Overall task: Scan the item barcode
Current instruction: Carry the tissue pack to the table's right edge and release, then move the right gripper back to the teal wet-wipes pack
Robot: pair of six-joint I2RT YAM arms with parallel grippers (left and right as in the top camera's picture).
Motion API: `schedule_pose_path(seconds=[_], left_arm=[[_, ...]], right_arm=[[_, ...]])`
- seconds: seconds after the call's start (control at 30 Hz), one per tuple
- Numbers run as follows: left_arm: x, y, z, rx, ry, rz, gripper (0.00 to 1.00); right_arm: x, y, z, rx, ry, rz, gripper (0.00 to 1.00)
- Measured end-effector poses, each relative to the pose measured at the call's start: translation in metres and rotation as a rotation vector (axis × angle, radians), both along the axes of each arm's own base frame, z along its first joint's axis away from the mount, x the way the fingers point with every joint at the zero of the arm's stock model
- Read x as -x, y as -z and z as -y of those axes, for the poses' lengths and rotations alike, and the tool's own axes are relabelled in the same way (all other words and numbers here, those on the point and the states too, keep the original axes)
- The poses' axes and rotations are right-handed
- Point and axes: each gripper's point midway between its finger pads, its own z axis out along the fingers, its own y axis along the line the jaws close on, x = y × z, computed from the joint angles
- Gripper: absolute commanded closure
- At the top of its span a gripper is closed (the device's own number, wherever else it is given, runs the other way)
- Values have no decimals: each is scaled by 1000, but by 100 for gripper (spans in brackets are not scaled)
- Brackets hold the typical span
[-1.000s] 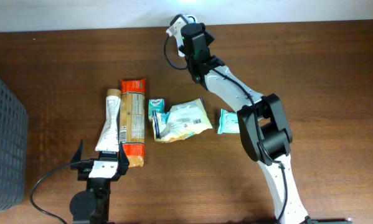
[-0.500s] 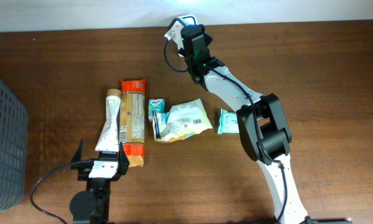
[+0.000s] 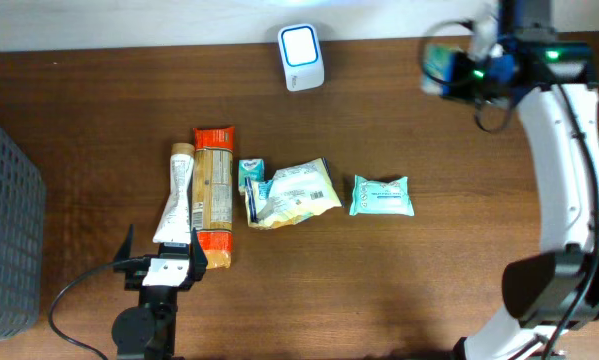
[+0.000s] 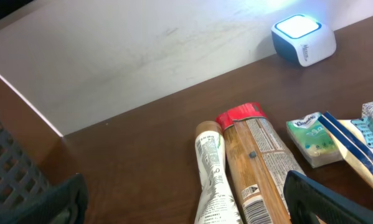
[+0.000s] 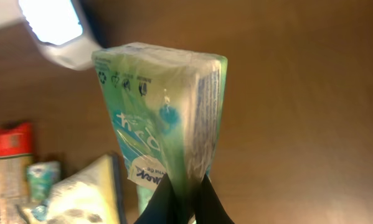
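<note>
A green and white tissue pack [image 5: 164, 118] is pinched by its lower edge between my right gripper's [image 5: 183, 193] shut black fingers. From overhead that gripper [image 3: 461, 72] hovers at the far right back of the table with the pack [image 3: 438, 68] sticking out to its left. The white scanner [image 3: 301, 56], its top glowing blue, stands at the back centre, well left of the pack. It also shows in the right wrist view as the scanner [image 5: 52, 28], top left. My left gripper [image 3: 160, 262] rests open near the front edge, empty.
On the brown table lie a white tube [image 3: 178, 195], a long orange pasta pack [image 3: 215, 195], a small tissue pack [image 3: 251, 175], a crumpled snack bag [image 3: 294, 193] and a teal pack [image 3: 382, 196]. A grey basket [image 3: 4, 230] stands at the left edge.
My right arm has swung from over the scanner to the far right, carrying the tissue pack. The scanner and teal pack are now uncovered. The left arm has not moved.
</note>
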Motion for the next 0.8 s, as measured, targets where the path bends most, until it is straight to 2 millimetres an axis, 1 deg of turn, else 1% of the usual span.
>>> schedule_pose_path(seconds=[0.07,0.1,0.13,0.17,0.2,0.23,0.27,0.3,0.33,0.37,0.4,0.43,0.5,0.57,0.6,0.67,0.7,0.73,0.8], left_arm=[[0,0,0,0,0,0,1],[0,0,0,0,0,0,1],[0,0,0,0,0,0,1],[0,0,0,0,0,0,1],[0,0,0,0,0,0,1],[0,0,0,0,0,0,1],[0,0,0,0,0,0,1],[0,0,0,0,0,0,1],[0,0,0,0,0,0,1],[0,0,0,0,0,0,1],[0,0,0,0,0,0,1],[0,0,0,0,0,0,1],[0,0,0,0,0,0,1],[0,0,0,0,0,0,1],[0,0,0,0,0,0,1],[0,0,0,0,0,0,1],[0,0,0,0,0,0,1],[0,0,0,0,0,0,1],[0,0,0,0,0,0,1]], right_arm=[[10,32,38,-30,123,-92,96],[22,55,61,-37,207,-161,96],[31,70,77,-36,269,-202,96],[47,93,97,-33,348,-268,96],[61,112,112,-34,406,-315,96],[73,126,121,-35,442,-351,96],[80,138,127,-36,470,-371,89],[89,150,130,-38,490,-397,86],[95,157,130,-41,501,-417,73],[100,161,129,-41,502,-432,45],[101,162,129,-41,506,-438,28],[101,163,129,-39,504,-438,23],[104,163,128,-40,498,-449,22],[113,162,123,-49,485,-491,21],[113,158,120,-55,465,-498,21],[106,148,115,-48,429,-480,20],[97,141,101,-34,369,-464,20],[85,135,76,-12,276,-438,20],[65,131,25,31,122,-384,24]])
